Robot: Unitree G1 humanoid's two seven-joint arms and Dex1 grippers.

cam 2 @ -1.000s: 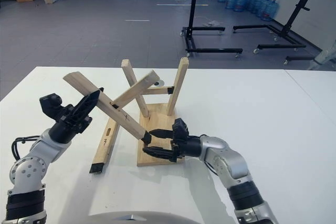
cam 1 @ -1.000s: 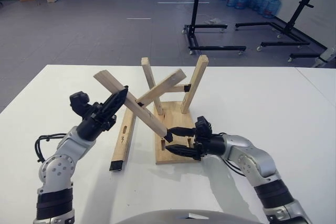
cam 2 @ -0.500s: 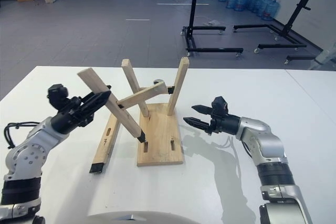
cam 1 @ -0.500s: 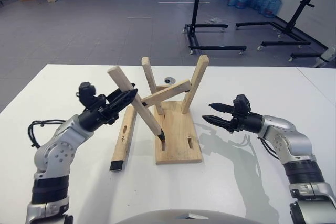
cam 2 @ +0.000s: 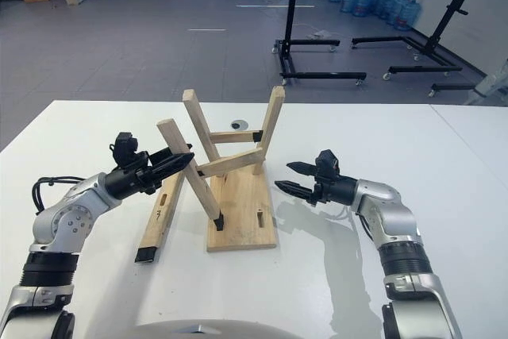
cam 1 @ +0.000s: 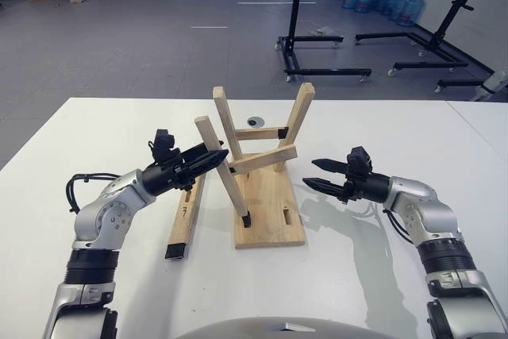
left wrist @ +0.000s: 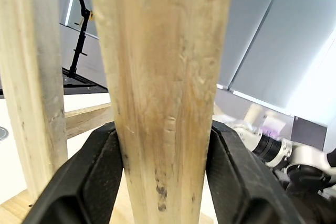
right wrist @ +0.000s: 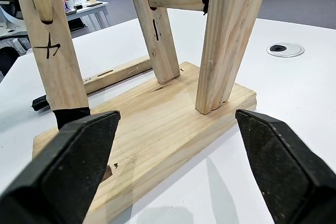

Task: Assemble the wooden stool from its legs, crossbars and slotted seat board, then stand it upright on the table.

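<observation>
The slotted seat board lies flat on the table. Two legs stand up from its far end, joined by a crossbar. My left gripper is shut on a third leg, which leans with its black-tipped foot on the board. A second crossbar runs from that leg towards the right back leg. In the left wrist view both fingers press against this leg. A fourth leg lies loose left of the board. My right gripper hangs open just right of the board, holding nothing.
A round cable grommet sits in the white table behind the stool parts. Beyond the table's far edge lies a grey hall floor with black wheeled stands and water bottles.
The left gripper has swung the held leg from a low slant to near upright, its foot coming down to the board's left slot. The right gripper drew back from that foot to the right.
</observation>
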